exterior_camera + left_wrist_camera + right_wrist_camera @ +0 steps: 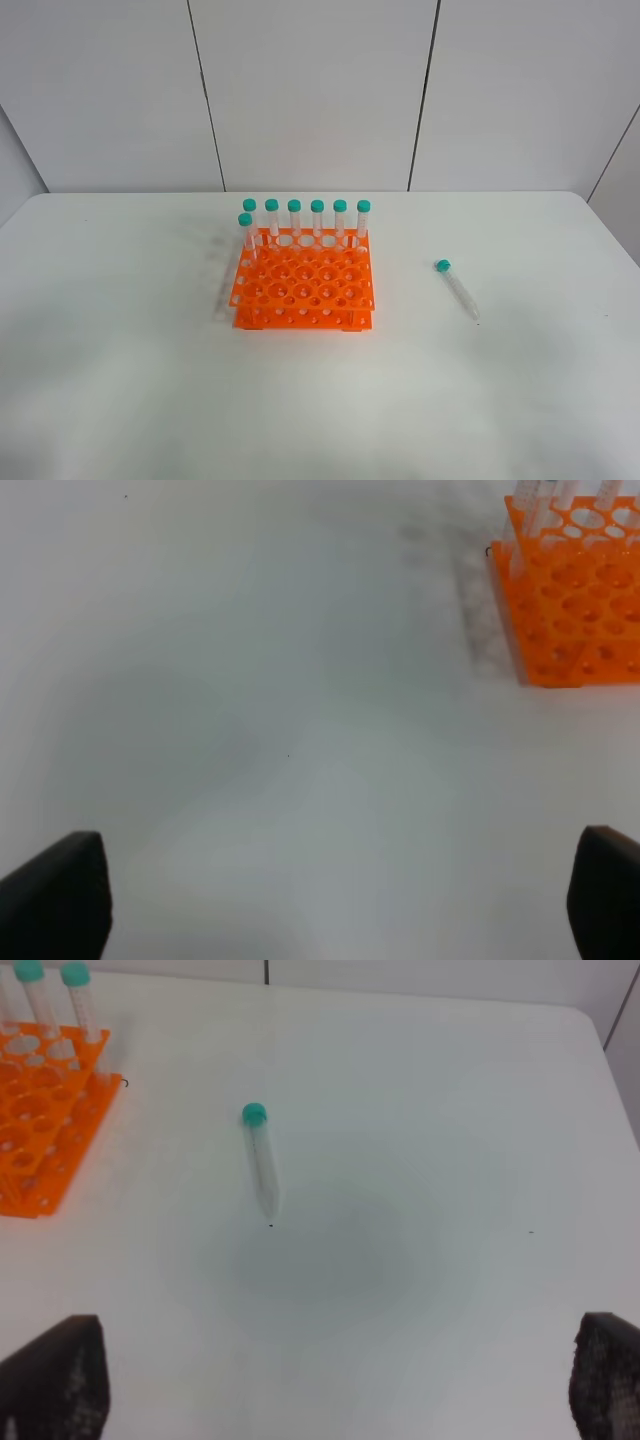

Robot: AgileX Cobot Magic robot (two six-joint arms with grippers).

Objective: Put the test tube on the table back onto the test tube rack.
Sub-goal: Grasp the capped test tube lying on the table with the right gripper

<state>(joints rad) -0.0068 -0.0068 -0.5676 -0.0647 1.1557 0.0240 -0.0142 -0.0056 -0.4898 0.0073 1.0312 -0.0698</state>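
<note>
While the test tube (457,288) lies flat on the bench (120,400), well apart from the test tube rack (303,290) on the rack's right side, nothing is in my grasp. Its green cap (443,265) is the end nearer to the rack, and its tapered tip (474,315) points away from the rack. My right tool (330,1385) is well above the bench and away from the tube, with its fingers (50,1385) spread wide and empty. My left tool (340,900) is also wide open and empty, off the rack's left side.

I think the first danger is rolling. The tube is round and smooth, so if one finger touches it before the other, it can roll further from the rack and I close on air. If I go too low, the fingers press into the bench. If I stay too high, they pinch only the top of the curve and the tube can jump out. A grasp on the thin tip would probably let it swing.

The second danger is at the rack. In it stand seven other tubes (317,222), six along the rack's far row and one just in front of that row at the rack's left corner. If I bring my tube tilted, the tip can strike the rim of a hole, push the rack, which looks light, or knock a neighbour. I would choose a hole well away from them.
</note>
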